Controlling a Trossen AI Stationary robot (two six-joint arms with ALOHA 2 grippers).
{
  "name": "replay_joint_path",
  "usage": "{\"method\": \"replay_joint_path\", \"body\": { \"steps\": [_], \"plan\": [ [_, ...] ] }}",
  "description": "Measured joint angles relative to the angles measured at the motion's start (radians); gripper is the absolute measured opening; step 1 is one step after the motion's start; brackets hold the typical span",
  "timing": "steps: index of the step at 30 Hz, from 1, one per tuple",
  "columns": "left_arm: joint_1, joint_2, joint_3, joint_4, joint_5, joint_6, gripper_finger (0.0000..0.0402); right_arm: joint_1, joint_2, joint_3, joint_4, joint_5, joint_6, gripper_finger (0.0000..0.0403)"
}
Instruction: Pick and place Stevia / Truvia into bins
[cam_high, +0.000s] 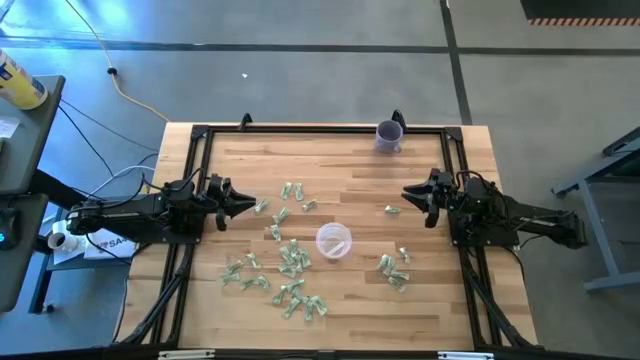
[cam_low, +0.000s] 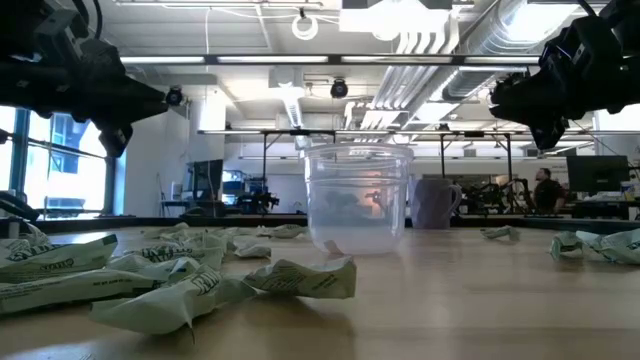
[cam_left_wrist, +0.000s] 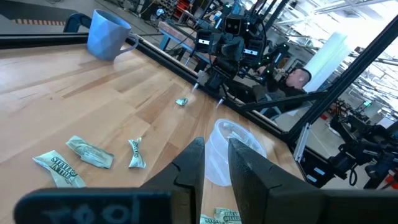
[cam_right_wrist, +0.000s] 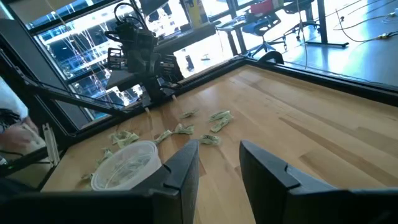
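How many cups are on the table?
2. The clear cup stands near the table's middle among the sachets; the purple cup stands at the far edge, toward the right arm's side. None appears hidden.

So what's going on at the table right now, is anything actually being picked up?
Not at this moment. The left gripper and right gripper both hang above the table at its opposite sides, jaws a little apart and holding nothing. The green sachets lie scattered over the wood, most of them on the left arm's side of the clear cup. The cup stands upright mid-table. A purple cup stands at the far edge.
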Motion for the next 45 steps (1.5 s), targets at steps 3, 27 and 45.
{"method": "replay_joint_path", "body": {
  "steps": [3,27,45],
  "plan": [
    [0.0,0.0,0.0,0.0,0.0,0.0,0.0106,0.0,0.0,0.0,0.0,0.0,0.0,0.0108],
    [0.0,0.0,0.0,0.0,0.0,0.0,0.0106,0.0,0.0,0.0,0.0,0.0,0.0,0.0108],
    [0.0,0.006,0.0,0.03,-0.185,-0.317,0.0106,0.0,0.0,0.0,0.0,0.0,0.0,0.0108]
  ]
}}
